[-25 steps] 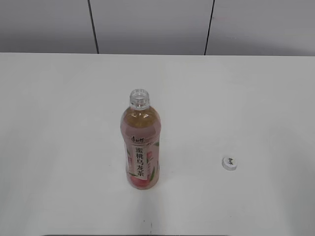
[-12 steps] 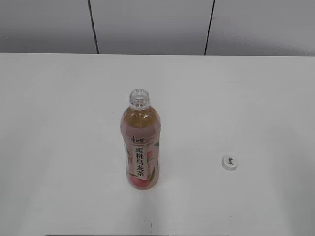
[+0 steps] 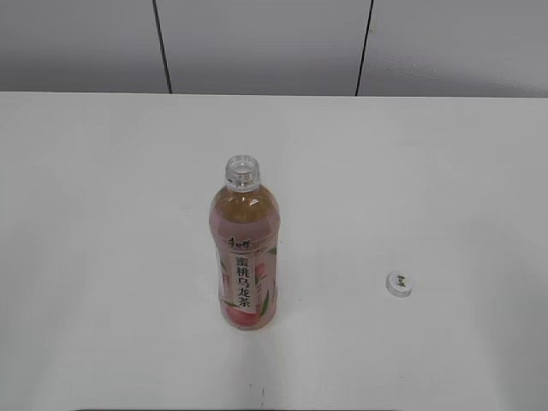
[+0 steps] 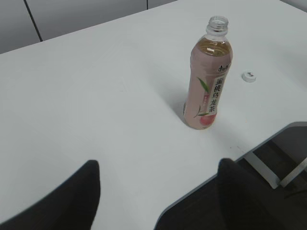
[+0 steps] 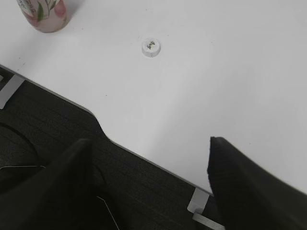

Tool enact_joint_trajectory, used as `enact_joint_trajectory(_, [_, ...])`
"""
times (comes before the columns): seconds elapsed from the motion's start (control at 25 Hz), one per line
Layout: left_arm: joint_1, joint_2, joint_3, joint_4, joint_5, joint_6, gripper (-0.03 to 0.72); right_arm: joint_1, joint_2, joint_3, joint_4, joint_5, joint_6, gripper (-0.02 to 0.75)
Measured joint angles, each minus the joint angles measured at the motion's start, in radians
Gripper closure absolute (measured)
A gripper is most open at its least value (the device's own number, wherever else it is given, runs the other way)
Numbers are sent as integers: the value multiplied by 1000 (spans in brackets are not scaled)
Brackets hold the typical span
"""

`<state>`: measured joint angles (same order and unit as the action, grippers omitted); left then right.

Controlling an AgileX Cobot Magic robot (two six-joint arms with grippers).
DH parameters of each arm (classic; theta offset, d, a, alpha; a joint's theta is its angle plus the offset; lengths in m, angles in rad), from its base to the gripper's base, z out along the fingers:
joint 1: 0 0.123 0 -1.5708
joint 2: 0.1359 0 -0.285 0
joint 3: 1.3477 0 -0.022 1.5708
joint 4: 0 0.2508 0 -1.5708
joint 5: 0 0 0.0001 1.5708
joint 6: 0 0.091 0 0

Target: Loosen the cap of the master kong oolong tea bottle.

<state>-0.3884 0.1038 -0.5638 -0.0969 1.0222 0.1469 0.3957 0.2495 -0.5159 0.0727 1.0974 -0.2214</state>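
- Room: pale grey wall panels w/ dark vertical seams behind a plain white table (image 3: pixel 103 171); matte, flat, nothing on it but the two task items. Wrist views show the table's front edge and dark floor below, w/ some metal frame bits.
- The master kong oolong tea bottle (image 3: pixel 243 248) stands upright about mid-table, mouth open, no cap on the neck. Nearly full of pale amber tea, so prob. fairly heavy and stable at the base; thin clear plastic, likely to dent if squeezed hard. The pink label wrap looks smooth, maybe a bit slippery.
- The cap (image 3: pixel 399 283) lies on the table well apart from the bottle, to its right, logo side up. Small, light, stiff; ribbed side gives grip, but it sits low on the table, so a pinch across the ribs would need care.
- Judgement: cap is already off, so loosening looks done.
- If the bottle needs holding: the labelled mid-body is the best spot, below the shoulder; neck is narrow and hard.
- Left gripper (image 4: pixel 158 196): dark fingers spread wide apart, holding nothing, well short of the bottle.
- Right gripper (image 5: pixel 148 182): fingers likewise wide apart, empty, hanging over the table edge, cap well ahead of it.
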Motion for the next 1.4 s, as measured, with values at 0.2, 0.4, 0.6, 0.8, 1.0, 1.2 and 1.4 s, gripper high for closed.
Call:
enact_joint_trajectory(0.2, [0,0,0,0,0,0,232,0,0,0,0,0,0,172])
enact_joint_trajectory(0.4, [0,0,0,1,0,0,241,0,0,0,0,0,0,172])
enact_joint_trajectory(0.6, [3,0,0,1,1,0,254,0,0,0,0,0,0,172])
enact_joint_trajectory(0.8, [122,-1,0,1,1,0,263,0,0,0,0,0,0,172])
enact_joint_trajectory(1.0, [275,-4,0,1,1,0,263,-23,-3,0,0,0,0,172])
enact_joint_trajectory(1.2, [317,-63,0,2,3,0,263,-150,-56,1,0,0,0,172])
enact_joint_trajectory(1.4, [317,-110,0,2,5,0,263,-294,-118,1,0,1,0,172])
